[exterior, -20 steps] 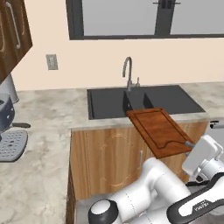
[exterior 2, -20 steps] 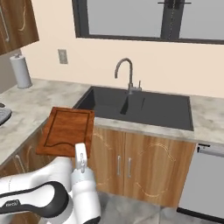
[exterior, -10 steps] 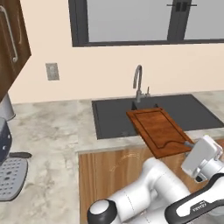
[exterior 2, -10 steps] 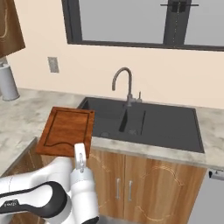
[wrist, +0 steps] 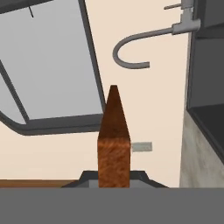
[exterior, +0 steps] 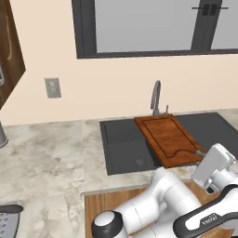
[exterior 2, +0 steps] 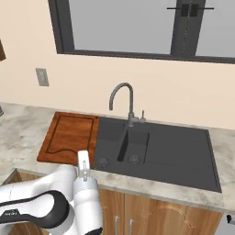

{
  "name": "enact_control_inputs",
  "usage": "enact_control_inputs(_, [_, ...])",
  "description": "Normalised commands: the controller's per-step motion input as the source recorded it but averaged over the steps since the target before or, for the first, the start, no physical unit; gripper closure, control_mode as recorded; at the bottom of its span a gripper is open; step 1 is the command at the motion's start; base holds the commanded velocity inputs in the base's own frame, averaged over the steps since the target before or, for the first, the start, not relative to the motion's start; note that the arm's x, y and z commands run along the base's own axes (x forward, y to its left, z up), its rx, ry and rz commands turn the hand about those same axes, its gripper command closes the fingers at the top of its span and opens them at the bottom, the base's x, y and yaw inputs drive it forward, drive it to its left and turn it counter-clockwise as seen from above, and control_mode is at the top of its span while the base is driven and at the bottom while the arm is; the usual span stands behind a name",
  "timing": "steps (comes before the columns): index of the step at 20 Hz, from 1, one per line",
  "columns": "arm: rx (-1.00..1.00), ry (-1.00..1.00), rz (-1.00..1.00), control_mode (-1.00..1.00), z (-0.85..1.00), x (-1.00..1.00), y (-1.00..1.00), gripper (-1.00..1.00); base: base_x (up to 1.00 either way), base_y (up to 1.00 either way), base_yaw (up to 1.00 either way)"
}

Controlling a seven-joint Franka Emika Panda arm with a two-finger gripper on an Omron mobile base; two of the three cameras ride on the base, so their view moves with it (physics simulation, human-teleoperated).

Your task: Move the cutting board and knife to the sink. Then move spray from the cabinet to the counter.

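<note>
Since the earlier frame the whole view has shifted with the base, the pincer (wrist: 113, 181) staying clamped on the near edge of the cutting board (exterior: 169, 139), held level beside and partly over the sink (exterior 2: 160, 149) above the bench (exterior 2: 20, 133), its fingertips largely hidden behind the board's edge.

The robot's arm (exterior: 158, 204) is built of smooth, glossy white rounded shells joined by dark grey to black bands at the joints. A round dark cap with a pale centre closes the big joint nearest the base. One black link low at the right carries small white lettering, too small to read. The wrist section (exterior 2: 87, 193) is a white cylinder topped by a narrow, flat white block.
</note>
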Motion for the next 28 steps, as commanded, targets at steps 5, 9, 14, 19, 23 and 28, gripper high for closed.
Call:
enact_control_inputs(5, [0.00, 0.00, 0.00, 1.00, 0.00, 0.00, 0.00, 1.00, 0.59, 0.12, 0.00])
enact_control_inputs(9, [0.00, 0.00, 0.00, 1.00, 0.00, 0.00, 0.00, 1.00, 0.18, 0.06, 0.00])
enact_control_inputs(14, [0.00, 0.00, 0.00, 1.00, 0.00, 0.00, 0.00, 1.00, 0.00, 0.00, 0.00])
enact_control_inputs(19, [0.00, 0.00, 0.00, 1.00, 0.00, 0.00, 0.00, 1.00, 0.00, 0.00, 0.00])
enact_control_inputs(23, [0.00, 0.00, 0.00, 1.00, 0.00, 0.00, 0.00, 1.00, 0.00, 0.00, 0.00])
enact_control_inputs(28, [-0.01, 0.15, 0.00, -1.00, -0.12, 0.00, -0.06, 1.00, 0.00, 0.00, 0.00])
